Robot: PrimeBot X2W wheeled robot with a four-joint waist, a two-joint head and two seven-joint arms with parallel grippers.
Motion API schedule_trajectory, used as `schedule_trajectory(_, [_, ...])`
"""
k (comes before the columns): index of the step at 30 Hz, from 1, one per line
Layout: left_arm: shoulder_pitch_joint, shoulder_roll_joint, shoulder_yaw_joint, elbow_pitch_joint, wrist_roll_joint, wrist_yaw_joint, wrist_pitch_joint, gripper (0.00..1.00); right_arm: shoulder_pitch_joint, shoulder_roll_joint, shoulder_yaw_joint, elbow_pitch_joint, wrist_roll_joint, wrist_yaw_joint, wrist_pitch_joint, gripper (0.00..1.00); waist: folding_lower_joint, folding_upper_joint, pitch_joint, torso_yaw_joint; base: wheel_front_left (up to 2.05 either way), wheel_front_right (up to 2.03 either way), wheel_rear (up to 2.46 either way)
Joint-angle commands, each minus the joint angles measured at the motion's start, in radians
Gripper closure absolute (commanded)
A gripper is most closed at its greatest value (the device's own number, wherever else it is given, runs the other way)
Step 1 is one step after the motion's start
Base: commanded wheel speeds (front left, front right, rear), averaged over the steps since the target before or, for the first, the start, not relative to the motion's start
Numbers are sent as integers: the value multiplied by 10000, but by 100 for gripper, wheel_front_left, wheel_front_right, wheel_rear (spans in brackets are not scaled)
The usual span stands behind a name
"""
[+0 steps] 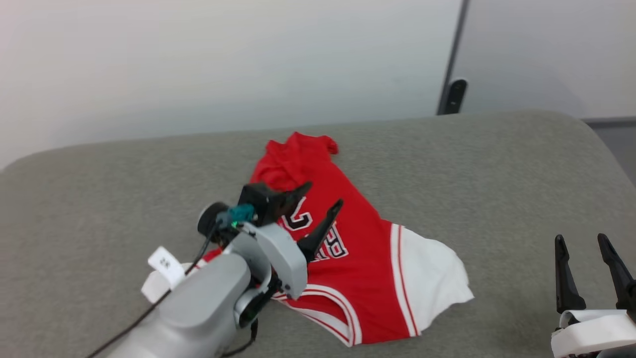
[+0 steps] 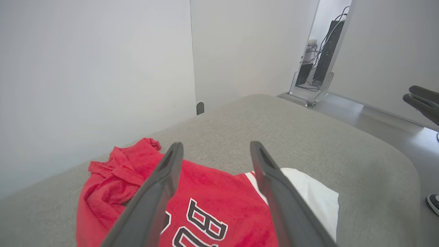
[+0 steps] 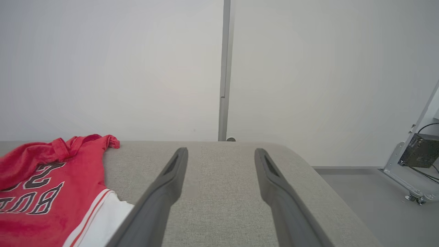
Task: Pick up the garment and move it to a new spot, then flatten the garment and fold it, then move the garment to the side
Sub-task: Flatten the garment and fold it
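Observation:
The garment (image 1: 360, 248) is a red jersey-style shirt with a white sleeve and black-and-white lettering. It lies rumpled on the grey table (image 1: 472, 189), its far end bunched up. My left gripper (image 1: 323, 195) hovers over its chest lettering, open, nothing between the fingers. In the left wrist view the garment (image 2: 212, 206) spreads below my open left gripper (image 2: 214, 149). My right gripper (image 1: 581, 241) stands open at the table's lower right, apart from the white sleeve. In the right wrist view the garment (image 3: 41, 192) lies to the left of my open right gripper (image 3: 221, 152).
The grey padded table has rounded corners and ends near a pale wall (image 1: 223, 64). A dark vertical wall strip (image 1: 454, 59) meets its far edge. Electronics with cables (image 2: 325, 48) stand on the floor beyond the table. A shoe (image 2: 432, 202) shows at the left wrist view's right edge.

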Motion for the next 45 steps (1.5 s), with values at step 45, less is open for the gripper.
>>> schedule_trajectory(45, [8511,-1477,10546,-5425,5896,215,-164,0,1116,525,-239,-1224,-78,-11,-8,0,0,0,-313,924,0,0,0])
